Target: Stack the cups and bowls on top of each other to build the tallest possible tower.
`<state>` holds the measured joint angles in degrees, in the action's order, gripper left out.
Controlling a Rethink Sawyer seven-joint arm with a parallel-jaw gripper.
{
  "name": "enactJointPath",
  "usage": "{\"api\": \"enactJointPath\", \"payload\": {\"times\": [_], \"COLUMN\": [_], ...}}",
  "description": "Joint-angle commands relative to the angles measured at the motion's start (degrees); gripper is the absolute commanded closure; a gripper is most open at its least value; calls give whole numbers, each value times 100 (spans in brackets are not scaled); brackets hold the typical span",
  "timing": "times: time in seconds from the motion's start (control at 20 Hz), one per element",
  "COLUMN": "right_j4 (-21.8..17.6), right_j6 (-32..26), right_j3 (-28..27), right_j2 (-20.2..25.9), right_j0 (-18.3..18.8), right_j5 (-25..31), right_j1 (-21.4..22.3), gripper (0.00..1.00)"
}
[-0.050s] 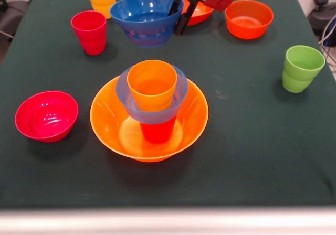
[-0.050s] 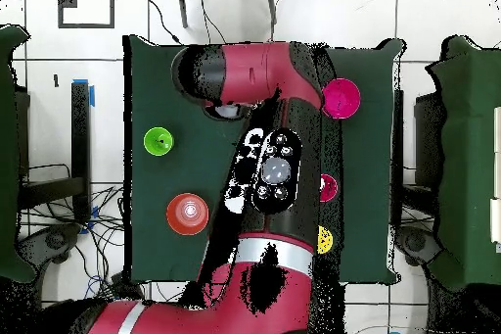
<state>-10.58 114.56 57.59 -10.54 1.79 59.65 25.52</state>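
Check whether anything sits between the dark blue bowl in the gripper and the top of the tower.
Nothing visible does. The dark blue bowl hangs from the gripper, and only bare table lies between it and the tower.

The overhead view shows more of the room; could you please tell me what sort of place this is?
Probably a robotics lab or test room: a table under dark green cloth stands on a pale tiled floor, loose cables trail beside it, and the red robot arm reaches over it.

The front view looks down at a slant across the green-clothed table, close in. The overhead view looks straight down from seemingly much higher, sharing that table.
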Motion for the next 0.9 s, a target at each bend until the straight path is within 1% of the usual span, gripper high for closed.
{"api": "enactJointPath", "payload": {"times": [0.05,0.25,0.6,0.9], "right_j4": [-196,-200,-169,-130], "right_j6": [-541,-614,-706,-852], "right_j3": [-653,-967,-1142,-1105], "right_j2": [501,508,504,458], "right_j0": [-29,-25,-12,-39], "right_j5": [1078,1326,1532,1843], "right_j1": [-520,-656,-653,-367], "gripper": [100,100,100,100]}}
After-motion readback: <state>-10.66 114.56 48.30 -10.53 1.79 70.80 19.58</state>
